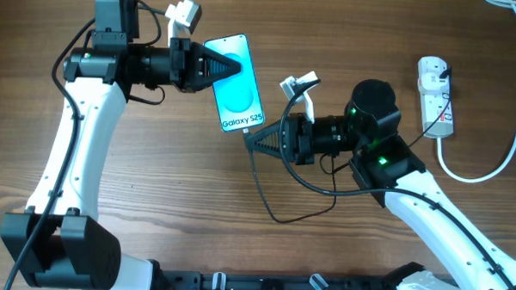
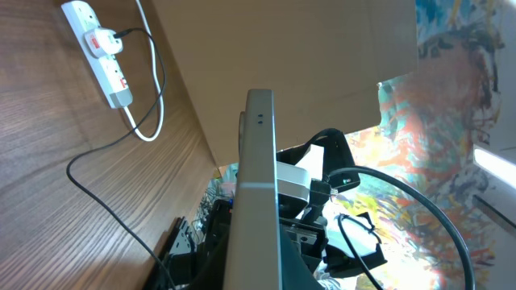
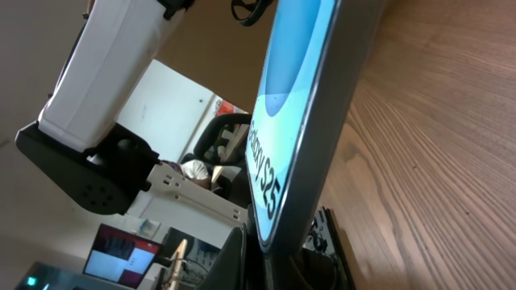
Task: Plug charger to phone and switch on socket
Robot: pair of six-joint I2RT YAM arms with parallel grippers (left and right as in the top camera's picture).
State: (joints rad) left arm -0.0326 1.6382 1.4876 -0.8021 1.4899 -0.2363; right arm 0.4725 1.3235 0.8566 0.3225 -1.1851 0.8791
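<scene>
left hand (image 1: 230, 68) is closed on the upper part of the phone (image 1: 241, 97) and holds it off the table (image 1: 153, 184), screen up, with the "galaxy s25" end pointing toward the other arm. the left wrist view looks straight down the phone's pale edge, so the grip looks firm and centred.

right hand (image 1: 251, 141) sits just at that lower end, fingers pinched narrow. the black charger (image 1: 269, 206) cable trails out from its tips, so i judge it grips the plug, and the plug's metal tip shows between the fingers and the phone. the right wrist view shows the phone's long side edge and screen, very close. whether the tip is in the port yet i cannot tell.

the step in hand reads as plugging in. the next move calls for a short, straight push along the phone's long axis, with the left hand bracing against it and the plug kept level with the port.

the cable loops slack across the table and runs off toward the socket (image 1: 435, 95), which lies well apart at the far right. its switch is untouched, and that step remains.
</scene>
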